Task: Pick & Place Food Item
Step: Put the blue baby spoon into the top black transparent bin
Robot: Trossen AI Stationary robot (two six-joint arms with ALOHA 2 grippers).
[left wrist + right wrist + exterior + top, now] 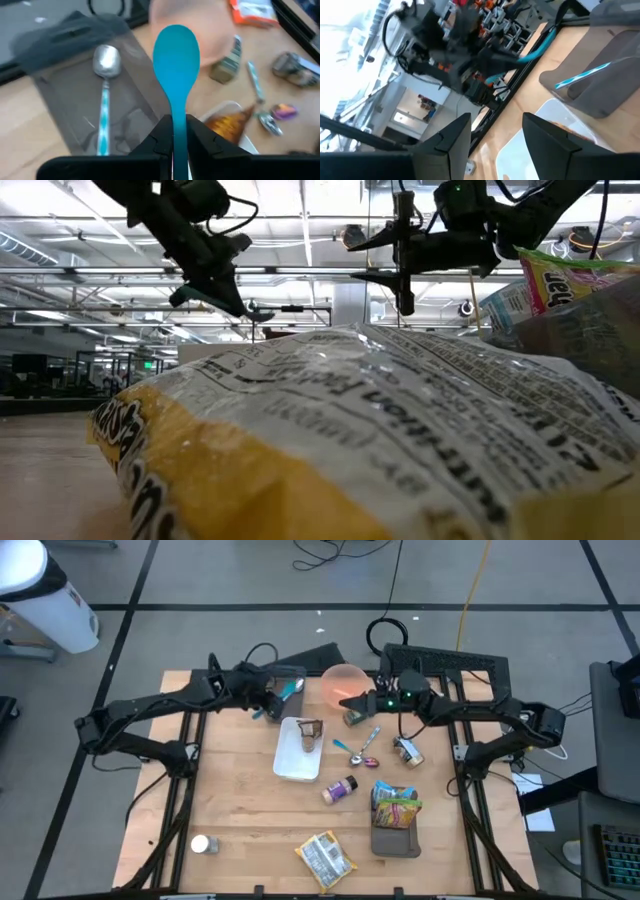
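Near the upper centre of the high view, the left gripper is clamped on the handle of a teal spoon; the jaws are narrow, pressing the handle from both sides, and the spoon bowl projects forward of the fingertips. Beneath the held spoon, in the left wrist view, a grey tray holds a metal spoon with a teal handle.

Just right of the left gripper in the high view sits a pink bowl. The right gripper hangs at the bowl's lower edge with its jaws standing apart and nothing between them.

Below both grippers, a white rectangular container holds a brown food item. Further down the wooden table lie a small jar, a colourful snack bag and a yellow packet.
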